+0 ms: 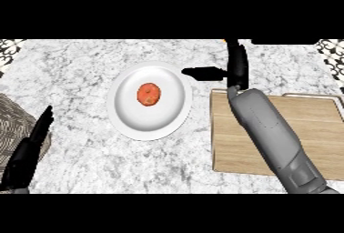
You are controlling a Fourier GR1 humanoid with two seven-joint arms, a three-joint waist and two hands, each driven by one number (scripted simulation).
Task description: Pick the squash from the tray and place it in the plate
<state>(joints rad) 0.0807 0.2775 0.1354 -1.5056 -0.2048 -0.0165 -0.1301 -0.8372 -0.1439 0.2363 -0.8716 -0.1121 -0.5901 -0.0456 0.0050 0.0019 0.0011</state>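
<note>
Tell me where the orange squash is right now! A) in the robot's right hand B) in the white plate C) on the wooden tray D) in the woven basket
B: the squash lies in the middle of the white plate, with the right hand open beyond the plate's far right rim.

The squash [149, 94] lies in the plate [128, 118], which sits on the bench [87, 59] left of the tray [232, 136]. The right hand [232, 68] is behind the tray, just right of the plate; the left hand [30, 148] shows near the view's left edge.
</note>
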